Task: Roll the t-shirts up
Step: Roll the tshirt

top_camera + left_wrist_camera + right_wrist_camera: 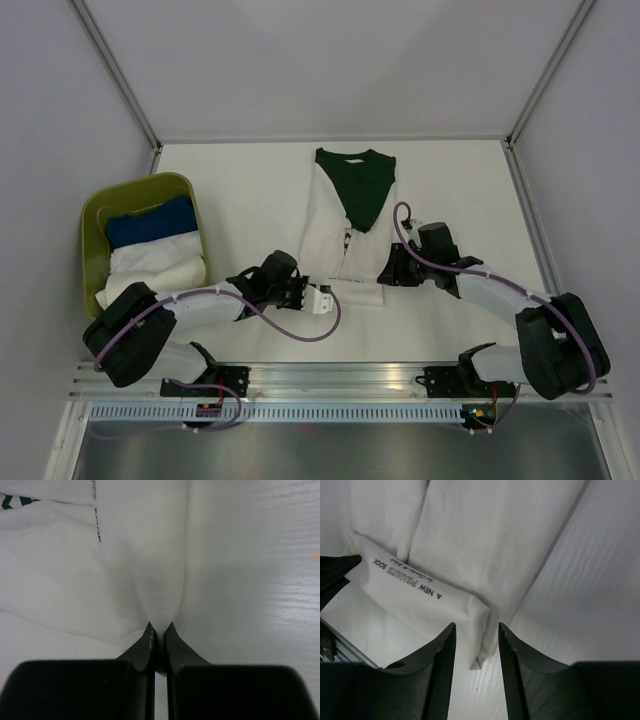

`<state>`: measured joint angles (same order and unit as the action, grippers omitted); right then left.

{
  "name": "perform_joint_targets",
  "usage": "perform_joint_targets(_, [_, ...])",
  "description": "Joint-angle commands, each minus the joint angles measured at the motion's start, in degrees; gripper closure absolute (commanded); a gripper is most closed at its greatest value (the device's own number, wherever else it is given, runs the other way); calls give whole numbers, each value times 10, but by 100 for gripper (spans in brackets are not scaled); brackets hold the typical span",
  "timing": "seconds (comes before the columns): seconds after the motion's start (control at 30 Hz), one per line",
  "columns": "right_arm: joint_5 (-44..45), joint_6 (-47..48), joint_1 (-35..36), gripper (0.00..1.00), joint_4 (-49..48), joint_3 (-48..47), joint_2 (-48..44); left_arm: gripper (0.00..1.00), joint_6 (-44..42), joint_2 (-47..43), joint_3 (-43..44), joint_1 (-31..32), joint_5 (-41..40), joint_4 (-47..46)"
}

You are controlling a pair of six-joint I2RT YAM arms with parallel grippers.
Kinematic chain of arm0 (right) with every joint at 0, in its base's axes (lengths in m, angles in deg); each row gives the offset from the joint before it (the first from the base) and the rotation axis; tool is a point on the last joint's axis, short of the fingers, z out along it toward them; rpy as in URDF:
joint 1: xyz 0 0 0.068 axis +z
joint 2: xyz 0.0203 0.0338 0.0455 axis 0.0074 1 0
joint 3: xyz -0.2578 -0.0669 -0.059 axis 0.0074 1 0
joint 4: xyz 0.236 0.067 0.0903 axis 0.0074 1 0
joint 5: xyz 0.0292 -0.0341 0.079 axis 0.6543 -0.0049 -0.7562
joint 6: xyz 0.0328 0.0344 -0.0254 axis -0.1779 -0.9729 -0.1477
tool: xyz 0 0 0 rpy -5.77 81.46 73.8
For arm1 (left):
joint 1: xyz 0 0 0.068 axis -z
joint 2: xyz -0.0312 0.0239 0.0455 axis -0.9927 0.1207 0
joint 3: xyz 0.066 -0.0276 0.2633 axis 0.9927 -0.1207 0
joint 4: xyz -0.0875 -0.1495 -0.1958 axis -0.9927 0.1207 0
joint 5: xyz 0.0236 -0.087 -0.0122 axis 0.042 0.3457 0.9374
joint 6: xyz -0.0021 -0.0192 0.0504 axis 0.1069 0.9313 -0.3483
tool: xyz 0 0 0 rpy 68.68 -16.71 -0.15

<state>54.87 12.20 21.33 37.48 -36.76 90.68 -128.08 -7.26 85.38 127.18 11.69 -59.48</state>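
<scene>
From above, the white cloth t-shirt (325, 225) lies folded in a long strip on the white table (240, 200), and its dark green upper part (362, 190) shows at its far end, well away from both grippers. The left gripper (325, 298) is at the near left corner of the strip, and the right gripper (388, 268) is just beside its near right edge. Far to the left of the fingers stands an olive green plastic bin (95, 215) with a blue cloth (150, 222) and a white cloth (160, 265) inside. In the left wrist view, the left gripper (159, 630) is clenched on a pinched ridge of the white t-shirt (100, 580); beyond the fingers, the small black letters "OOK" can be read. In the right wrist view, the right gripper (476, 626) is released, its jaws apart, and a corner of the folded hem of the white t-shirt (495, 540) lies between the tips. Left of the fingers, the fold carries the words "A NEW PEANUTS BOOK"; the smaller script after them is too small to read.
</scene>
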Motion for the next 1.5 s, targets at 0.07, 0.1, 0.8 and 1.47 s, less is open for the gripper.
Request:
perform_joint_targets(0.07, [-51,196,-2,51,54,-60,-131,98,67,18,69,-12,47,139])
perform_joint_targets(0.1, [-74,236,4,42,50,-51,-150,98,82,24,87,-22,72,162])
perform_joint_targets(0.8, [191,550,266,84,49,25,-61,98,113,43,176,-76,197,281])
perform_joint_targets(1.47, [-114,602,99,96,267,-166,91,79,-4,264,402,-188,329,592])
